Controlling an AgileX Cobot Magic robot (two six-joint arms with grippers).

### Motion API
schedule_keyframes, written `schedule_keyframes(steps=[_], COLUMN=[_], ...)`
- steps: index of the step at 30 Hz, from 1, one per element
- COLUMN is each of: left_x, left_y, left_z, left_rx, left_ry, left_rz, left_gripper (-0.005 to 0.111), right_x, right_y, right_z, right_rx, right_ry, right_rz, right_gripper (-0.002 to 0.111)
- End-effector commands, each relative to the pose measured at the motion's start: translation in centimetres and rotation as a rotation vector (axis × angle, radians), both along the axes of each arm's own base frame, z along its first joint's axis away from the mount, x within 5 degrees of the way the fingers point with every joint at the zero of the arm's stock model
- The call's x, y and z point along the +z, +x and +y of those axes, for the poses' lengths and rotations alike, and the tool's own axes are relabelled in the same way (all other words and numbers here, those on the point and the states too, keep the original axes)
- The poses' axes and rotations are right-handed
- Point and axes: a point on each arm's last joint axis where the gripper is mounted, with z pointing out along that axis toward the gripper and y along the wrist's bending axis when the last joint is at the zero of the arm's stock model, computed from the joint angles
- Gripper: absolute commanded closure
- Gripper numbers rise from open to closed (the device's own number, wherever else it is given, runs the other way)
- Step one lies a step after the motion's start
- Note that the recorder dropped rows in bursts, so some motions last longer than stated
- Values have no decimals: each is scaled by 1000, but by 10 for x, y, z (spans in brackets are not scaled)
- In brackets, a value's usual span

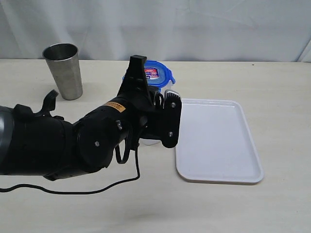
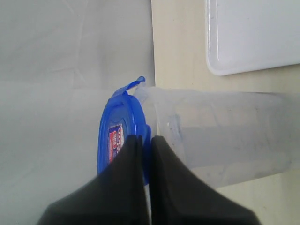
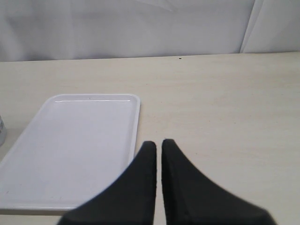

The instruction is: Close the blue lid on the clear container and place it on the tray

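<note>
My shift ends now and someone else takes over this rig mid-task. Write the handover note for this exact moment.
Left gripper: shut, tips at the edge of the blue lid; it does not seem to be holding anything.
Right gripper: shut, holding nothing, above the table by the tray.
Things: the lid sits on top of the clear container, which stands on the table beside the tray, not on it.
Done: lid set on the container.
Left: one flap looks unlatched, so check and snap the flaps, then move the container onto the tray.
</note>
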Motion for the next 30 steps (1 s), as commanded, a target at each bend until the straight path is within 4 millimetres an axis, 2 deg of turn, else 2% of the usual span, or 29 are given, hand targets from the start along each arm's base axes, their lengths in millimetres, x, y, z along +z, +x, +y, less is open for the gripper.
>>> schedule_keyframes(steps=[1,8,14,30], left_x=[2,4,24,18], left_y=[-1,-1,-5,-9], left_z=[2,2,5,2], left_rx=[24,40,37,-6], left_ry=[-34,-76,-153,-139], left_rz=[12,27,17,97], left_gripper=[107,107,107,107], right_x=[-1,-1,-1,-1], right_y=[0,0,0,0], right_z=[0,0,0,0], right_rx=[2,2,2,2], right_ry=[-3,-3,-3,-3], right_rz=[-1,-1,-1,-1], right_gripper=[104,104,104,104])
